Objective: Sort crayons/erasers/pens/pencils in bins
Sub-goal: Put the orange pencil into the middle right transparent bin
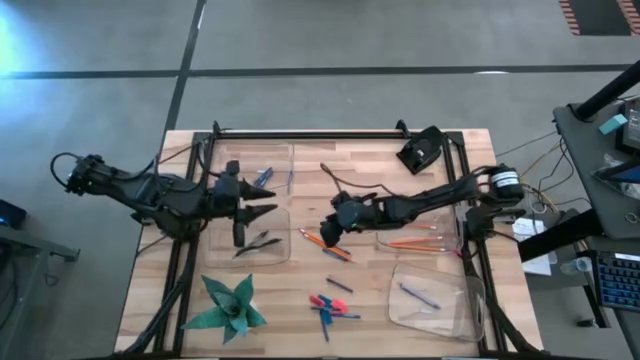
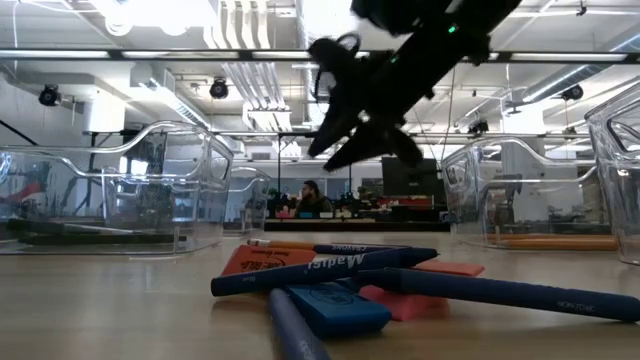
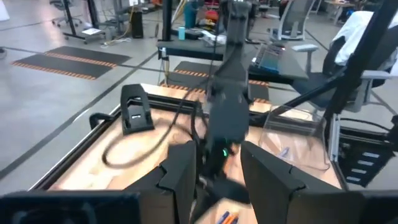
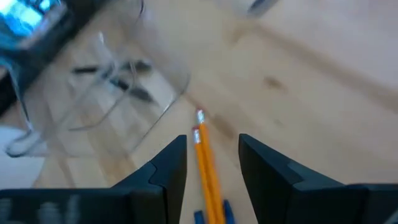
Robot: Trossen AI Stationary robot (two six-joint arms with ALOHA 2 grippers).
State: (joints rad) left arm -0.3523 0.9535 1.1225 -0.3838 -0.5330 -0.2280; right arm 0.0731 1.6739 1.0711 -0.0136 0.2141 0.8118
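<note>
The right gripper is hanging over the middle of the table with its fingers spread apart and gripping nothing. In its wrist view two orange pencils are lying side by side on the wood, showing in the gap between the fingers but below them, untouched. From above, these pencils are lying just under the gripper's tip, between the left bins and the right ones.

To the right, a clear bin is holding more orange pencils, and the right arm is reaching across it. Nearer the front edge, another bin is holding a thin dark stick. At the front centre, the erasers are lying in a small heap with blue sticks; the low view is showing a pink-red eraser and a blue eraser under crossed blue pens.

The left gripper is waiting over the left bins, its fingers apart and holding nothing. A dark stick is lying in the nearer left bin. A green paper shape is sitting at the table's front left.
</note>
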